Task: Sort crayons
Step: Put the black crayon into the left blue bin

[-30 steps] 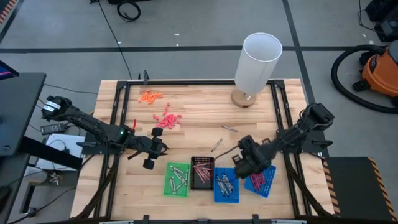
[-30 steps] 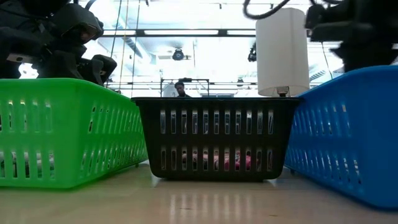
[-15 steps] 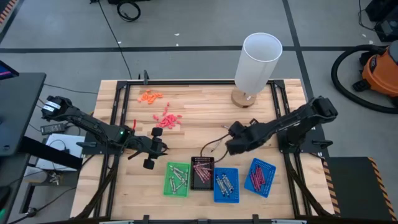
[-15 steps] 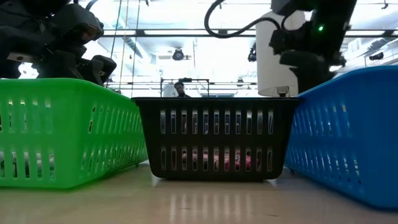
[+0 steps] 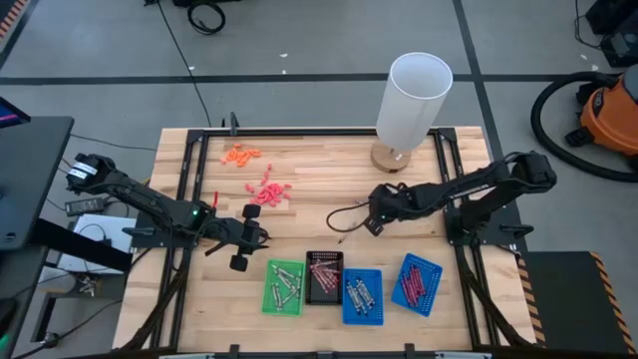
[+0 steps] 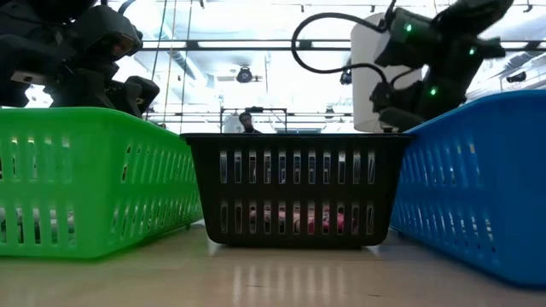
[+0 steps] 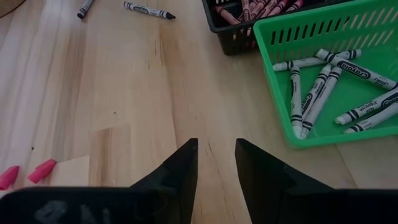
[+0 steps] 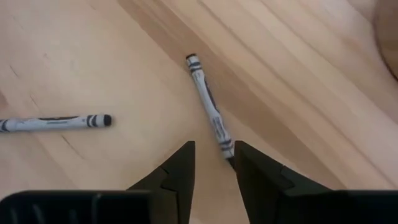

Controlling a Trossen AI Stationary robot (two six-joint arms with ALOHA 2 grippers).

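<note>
Two loose grey-white crayons lie flat on the wood in the right wrist view, one running in toward the fingers and one off to the side. My right gripper hangs open over the table's middle. Its fingers slant down over the near end of the first crayon, and I cannot tell whether they touch it. My left gripper waits open above bare wood at the left, beside the green tray. More crayons lie in the four trays at the near edge.
Along the near edge stand a green tray, a black tray and two blue trays. A tall white cylinder stands at the far right. Orange bits and coral-pink bits lie far left.
My right gripper has left the space above the blue trays. It has swung toward the far edge and a little to the left, turning as it went. It now hangs lower, over the loose crayons in the table's middle.
</note>
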